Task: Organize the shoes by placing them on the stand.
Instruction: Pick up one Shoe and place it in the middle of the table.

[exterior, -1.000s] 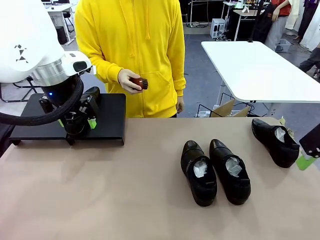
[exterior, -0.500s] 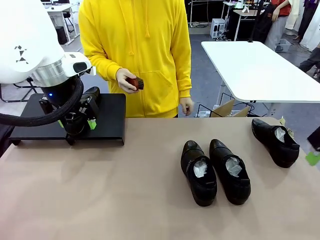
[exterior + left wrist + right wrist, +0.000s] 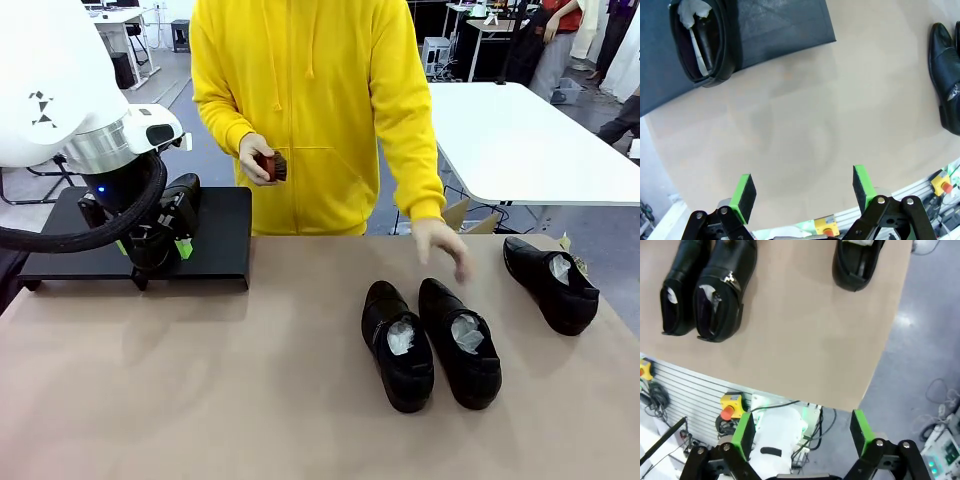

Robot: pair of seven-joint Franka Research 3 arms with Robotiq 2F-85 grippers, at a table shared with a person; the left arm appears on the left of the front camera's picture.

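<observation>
**One shoe on the stand, three left on the table**

Our left claw (image 3: 802,192) stands wide, with nothing between its green pads (image 3: 746,191). In the front view it hangs high on the near side of the stand (image 3: 225,230). From its wrist we see the stowed shoe (image 3: 702,40) lying on the stand's dark top. It is off to one side and apart from the pads, its open end at the stand's edge with white paper showing inside. Straight ahead of the pads is bare table (image 3: 200,400).

Our right claw (image 3: 801,434) is just as wide and just as empty. It sits out past the table's edge, above the floor and the rig's frame, well apart from every shoe.

Farther out, the inner shoe (image 3: 397,345) and the outer shoe (image 3: 460,342) lie side by side mid-table, toes toward the person. The lone shoe (image 3: 550,283) lies near the far right corner. The person's free hand (image 3: 445,250) hovers near the outer shoe's toe, too blurred for us to tell whether it touches. Their other hand (image 3: 252,158) holds a small reddish-brown object (image 3: 272,165).

We judge the task barely begun, with one shoe placed and three to go. The stand looks to have free room beside our left arm. The lone shoe seems the natural pick for our right claw.
</observation>
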